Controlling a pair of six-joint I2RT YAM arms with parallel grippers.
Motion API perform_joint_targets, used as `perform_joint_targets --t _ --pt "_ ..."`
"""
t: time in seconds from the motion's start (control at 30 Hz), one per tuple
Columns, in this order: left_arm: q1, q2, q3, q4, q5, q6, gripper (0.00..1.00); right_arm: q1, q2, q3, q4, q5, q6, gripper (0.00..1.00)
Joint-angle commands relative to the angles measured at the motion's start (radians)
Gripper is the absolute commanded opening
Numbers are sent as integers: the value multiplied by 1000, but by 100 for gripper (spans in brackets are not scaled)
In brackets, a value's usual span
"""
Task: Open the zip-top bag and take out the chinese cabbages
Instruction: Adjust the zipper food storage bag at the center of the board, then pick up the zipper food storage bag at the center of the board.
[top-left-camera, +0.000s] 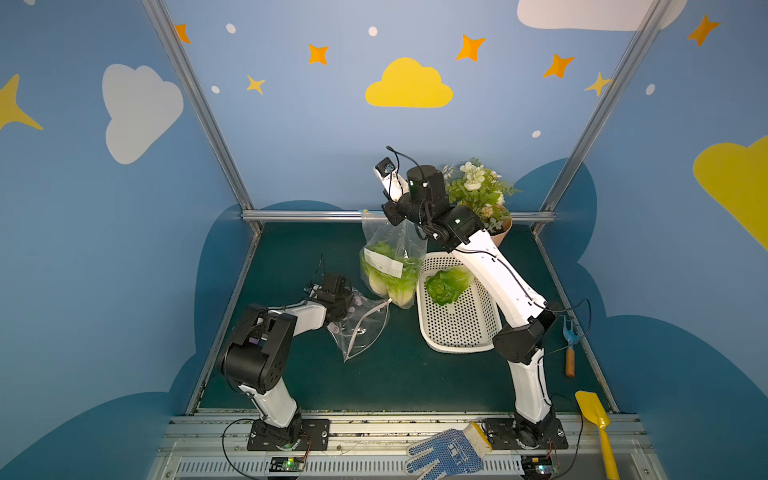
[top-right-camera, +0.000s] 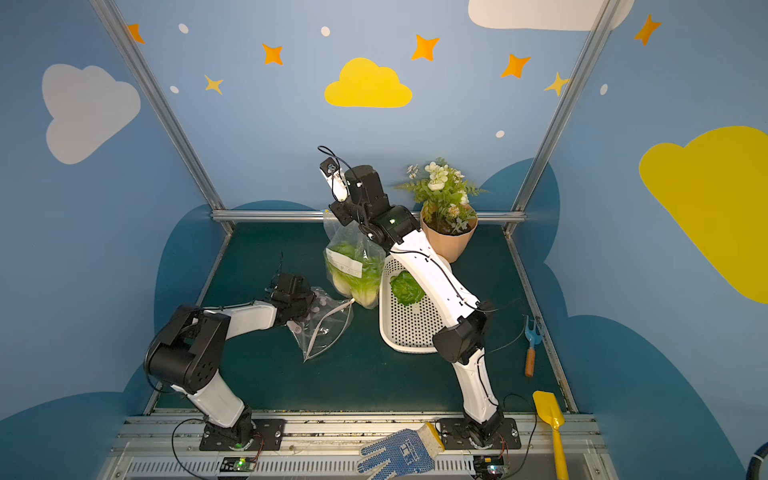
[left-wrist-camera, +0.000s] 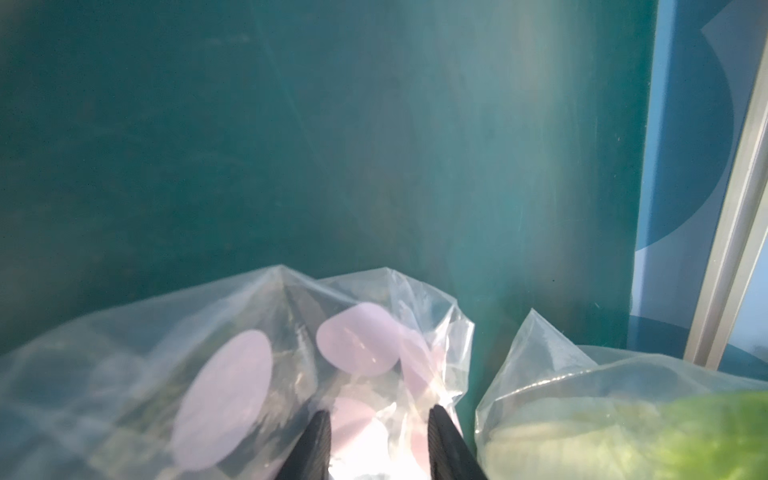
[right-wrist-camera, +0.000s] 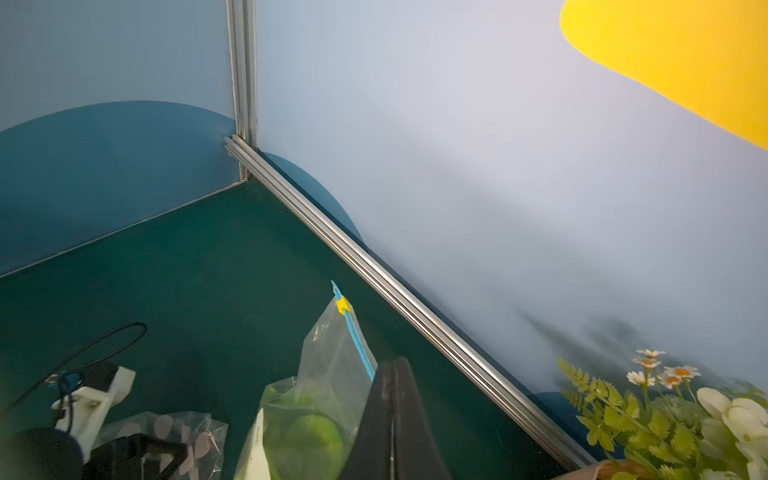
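- Dark green matting covers the table (top-left-camera: 374, 386), which we see boxed in by blue walls painted with clouds and stars.
- Nearest to us, a blue-dotted work glove (top-left-camera: 446, 453) lies on the metal rail between the two arm bases. A yellow shovel (top-left-camera: 598, 424) lies at the near right corner.
- On the left, the left gripper (left-wrist-camera: 379, 411) sits low over a clear bag with pale discs (top-left-camera: 361, 328) that lies crumpled on the mat. Its fingers (left-wrist-camera: 318, 440) stand apart with that plastic between them. We cannot tell whether they pinch it.
- At the right edge lies a small garden fork (top-left-camera: 569, 349) with a wooden handle.
- Right of centre sits a white perforated basket (top-left-camera: 461, 332), partly under the right arm. One cabbage (top-left-camera: 446, 284) lies in its far end, outside any bag.
- Just left of the basket hangs the zip-top bag (top-left-camera: 392, 257), upright. The right gripper (right-wrist-camera: 392, 368) is clenched on its top edge, beside the blue zip strip and its yellow slider (right-wrist-camera: 343, 305).
- The other two chinese cabbages (top-left-camera: 390, 280) are inside that bag, at its bottom, white bases down.
- Farthest back on the right stands a potted white-flowered plant (top-right-camera: 446, 208), against the back wall.
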Motion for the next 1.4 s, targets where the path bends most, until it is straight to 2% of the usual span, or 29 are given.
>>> perform_joint_targets --t 0.0,0.07,0.1,0.13,0.17,0.33,0.47,0.57,0.7,0.9,1.1,1.17,1.2,1.37 --pt "1 8 -23 -78 -2 17 41 11 -52 -23 -31 -39 -11 0" --pt "-1 -31 -50 -82 -16 15 42 3 -67 -83 -31 -21 -35 0" --pt "-1 -51 -65 -83 -22 17 43 -9 -71 -102 -34 -10 -35 15" --pt "-1 -68 -76 -87 -27 22 44 -22 -74 -111 -43 -25 -35 47" --pt "-2 -83 -82 -97 -32 25 45 -37 -77 -115 -47 -44 -35 64" --pt "-8 -122 -84 -123 -44 57 59 -109 -79 -88 -54 -149 -35 83" --pt "-12 -142 -73 -132 -39 74 69 -180 -12 60 -205 -271 -18 89" --pt "-16 -165 -63 -141 -39 94 71 -227 19 115 -300 -380 16 89" --pt "-18 -213 -45 -175 -51 139 74 -261 33 111 -376 -520 51 90" --pt "-22 -303 -21 -234 -86 193 78 -259 73 106 -428 -599 59 90" --pt "-21 -385 -20 -264 -106 222 79 -256 114 105 -445 -591 68 88" --pt "-21 -414 -20 -271 -109 231 79 -257 123 106 -445 -588 70 85" --pt "-21 -426 -19 -276 -109 233 79 -257 124 105 -445 -593 70 79" --pt "-12 -484 3 -317 -107 260 79 -247 113 105 -428 -619 77 7"
